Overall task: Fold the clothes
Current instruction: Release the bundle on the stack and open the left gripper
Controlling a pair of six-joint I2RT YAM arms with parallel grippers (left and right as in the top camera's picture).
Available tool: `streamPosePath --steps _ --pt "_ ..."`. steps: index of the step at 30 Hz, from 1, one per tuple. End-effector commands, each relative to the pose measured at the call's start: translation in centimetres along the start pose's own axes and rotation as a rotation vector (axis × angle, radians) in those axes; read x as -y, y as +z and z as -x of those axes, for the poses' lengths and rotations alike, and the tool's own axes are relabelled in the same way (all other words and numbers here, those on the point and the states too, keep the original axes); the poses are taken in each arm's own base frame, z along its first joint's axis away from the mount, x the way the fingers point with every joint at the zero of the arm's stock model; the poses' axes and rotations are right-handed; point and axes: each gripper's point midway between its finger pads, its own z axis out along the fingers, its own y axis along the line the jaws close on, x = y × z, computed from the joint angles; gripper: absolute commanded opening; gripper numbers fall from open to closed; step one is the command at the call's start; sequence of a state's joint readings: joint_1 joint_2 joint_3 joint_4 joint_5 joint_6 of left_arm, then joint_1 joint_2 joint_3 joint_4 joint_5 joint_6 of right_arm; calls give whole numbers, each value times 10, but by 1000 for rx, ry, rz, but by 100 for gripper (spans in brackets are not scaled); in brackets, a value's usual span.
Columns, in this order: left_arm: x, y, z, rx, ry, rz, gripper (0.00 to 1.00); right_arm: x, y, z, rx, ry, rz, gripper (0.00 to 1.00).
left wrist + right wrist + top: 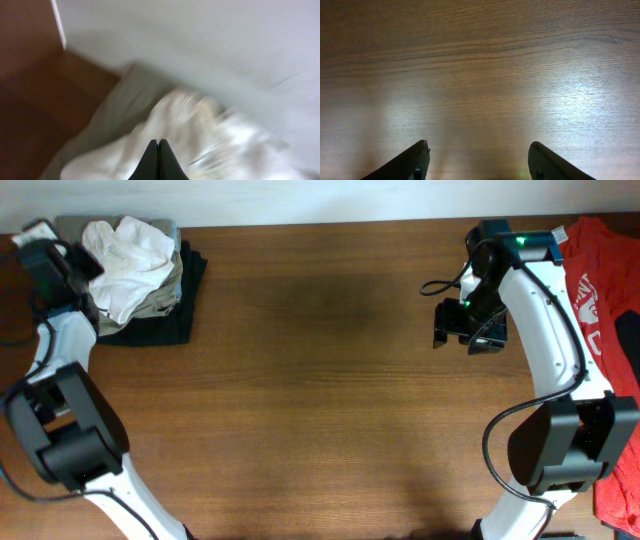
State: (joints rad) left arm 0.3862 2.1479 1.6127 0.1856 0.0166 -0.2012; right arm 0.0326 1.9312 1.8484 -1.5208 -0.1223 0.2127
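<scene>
The white T-shirt (pixel 130 250) is crumpled atop folded garments (pixel 165 298), just beyond the left gripper (pixel 158 143), whose fingers are pressed together. The right gripper (pixel 479 145) is spread open.

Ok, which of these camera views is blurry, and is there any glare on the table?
Left wrist view: heavily blurred, the white T-shirt smeared behind the shut left gripper. Right wrist view: sharp wood grain, with two bright glare patches on the table beyond the open right gripper. Overhead view: sharp and evenly lit, no strong glare.
</scene>
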Motion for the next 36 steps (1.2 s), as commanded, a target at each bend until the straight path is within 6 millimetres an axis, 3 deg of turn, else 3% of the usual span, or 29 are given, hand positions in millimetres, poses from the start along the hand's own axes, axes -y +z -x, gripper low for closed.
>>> streamPosePath --steps 1,8,13,17,19,23,26,27,28,31,32,34,36 --pt "43 -15 19 34 39 -81 1 -3 -1 -2 5 -8 2 67" --pt "80 15 -38 -11 64 -142 1 -12 0 -5 2 -35 1 67" --pt "83 44 -91 -25 71 -154 1 -25 2 -9 -2 -72 -1 67" --pt "72 58 -143 -121 76 -132 1 -35 3 -13 -7 -102 -4 67" --pt "70 57 -148 -143 77 -127 2 -40 4 -15 -8 -115 -4 67" --pt "84 39 -87 -49 72 -155 6 -45 5 -15 -1 -102 -9 67" --pt "99 7 -18 49 68 -178 17 -42 4 -11 21 -59 -34 66" --pt "102 -6 2 76 66 -183 33 -42 3 -9 33 -58 -36 64" --pt "107 -28 34 110 65 -191 55 -43 -1 -7 54 -60 -27 63" --pt "113 -68 74 135 64 -199 79 -46 -20 -7 123 -50 -4 63" --pt "114 -82 85 133 63 -199 94 -46 -26 -7 144 -51 4 63" --pt "114 -129 103 88 66 -193 99 -45 -62 -21 237 -62 33 63" --pt "111 -156 106 42 67 -183 99 -41 -86 -35 297 -69 41 63"
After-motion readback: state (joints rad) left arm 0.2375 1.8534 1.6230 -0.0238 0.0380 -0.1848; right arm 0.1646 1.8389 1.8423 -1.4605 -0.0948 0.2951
